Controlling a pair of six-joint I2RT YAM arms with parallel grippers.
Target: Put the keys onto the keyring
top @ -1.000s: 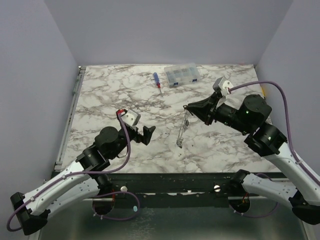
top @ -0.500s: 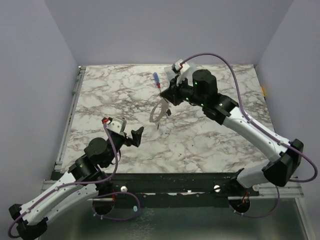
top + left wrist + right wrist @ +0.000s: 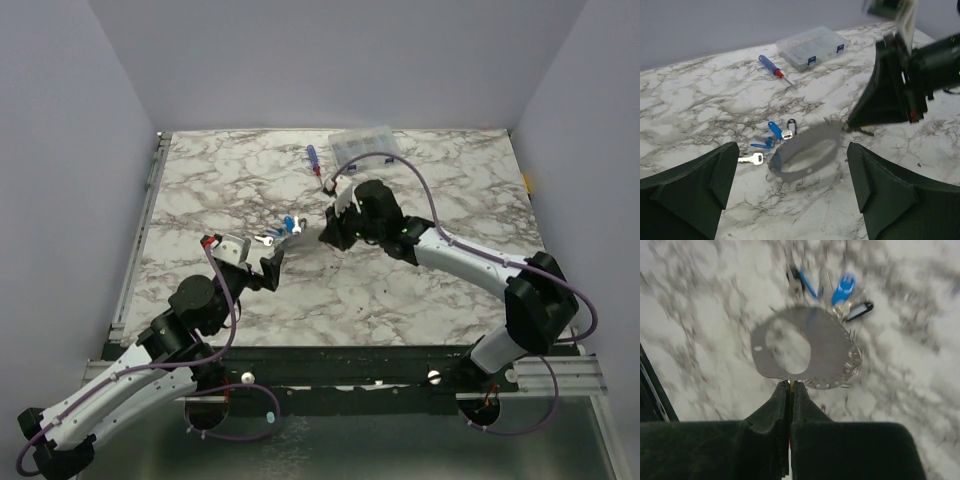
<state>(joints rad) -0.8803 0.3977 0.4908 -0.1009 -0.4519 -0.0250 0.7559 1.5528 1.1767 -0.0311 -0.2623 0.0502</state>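
The keyring [image 3: 830,352] is a flat grey hoop with a studded rim. My right gripper [image 3: 790,385] is shut on its near edge and holds it low over the marble table; it looks blurred in the left wrist view [image 3: 805,155] and the top view [image 3: 320,236]. The keys lie in a small cluster at the ring's far side: blue heads [image 3: 845,287], a black one [image 3: 860,310], and a silver key [image 3: 751,159]; they also show in the top view [image 3: 285,228]. I cannot tell whether any is attached to the ring. My left gripper [image 3: 795,200] is open and empty just short of the ring [image 3: 270,266].
A blue-and-red-handled screwdriver [image 3: 313,161] and a clear plastic compartment box [image 3: 366,147] lie at the back of the marble table [image 3: 200,190]. The right arm's wrist [image 3: 900,85] hangs just right of the ring. Grey walls stand on three sides.
My right arm has swung the keyring from the far middle down and nearer, towards my left gripper. The keys now show on the table beside it. My left arm has drawn back a little to the left.
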